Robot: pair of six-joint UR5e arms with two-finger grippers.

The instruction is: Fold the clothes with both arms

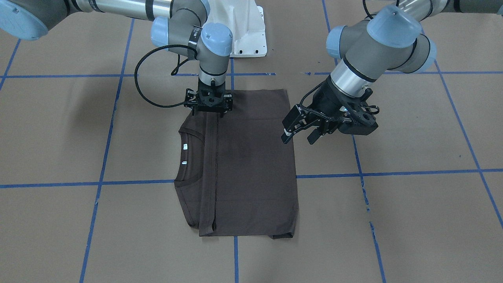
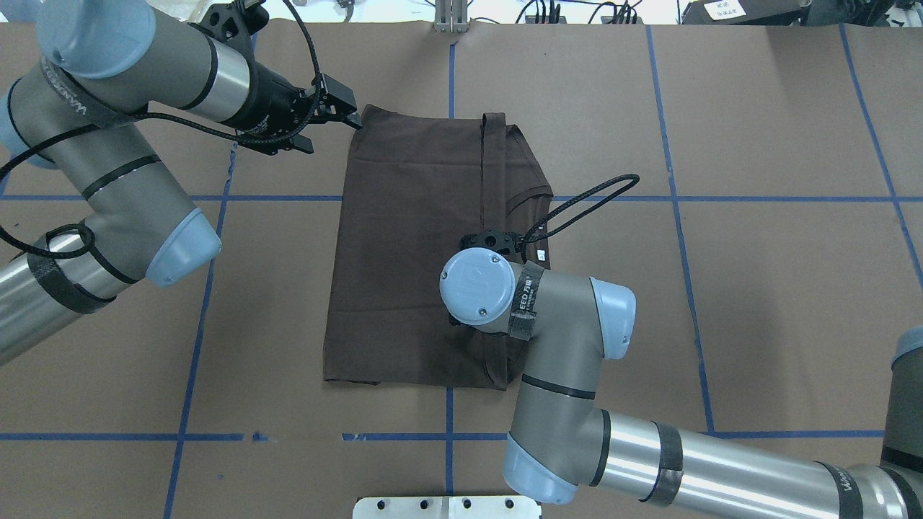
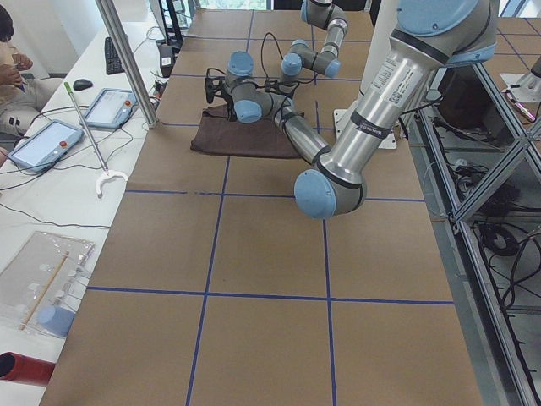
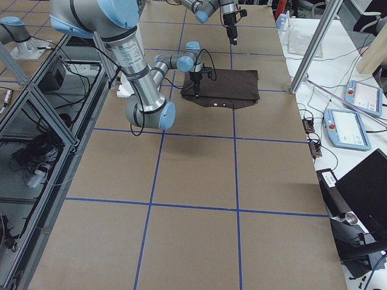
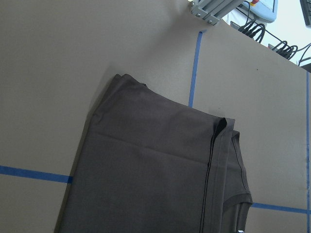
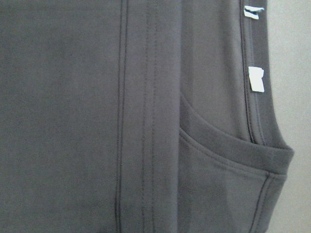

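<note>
Black fingers of the left end effector (image 1: 300, 135) stand spread apart with nothing between them. It hangs well above the table (image 1: 412, 204), off the robot's-left edge of the dark brown T-shirt (image 1: 251, 165), and its wrist camera takes in the garment from a distance.

The right end effector (image 1: 208, 112) points straight down, low over the shirt's robot's-right part. Its wrist view fills with cloth but shows no fingers, and the wrist hides them from overhead. It is wide open, but I cannot tell whether it touches the fabric.

The stitched hem edge (image 1: 216, 165) lies just beneath and beside it. Beyond that, toward the robot's right, is the ribbed collar (image 6: 228, 144) with its white neck labels (image 6: 256, 79). The shirt lies flat as a folded rectangle, its long axis running away from the robot.

By my judgement the right arm is much nearer the cloth. The left would have to descend and move in toward its edge before both could lift a long side together.
</note>
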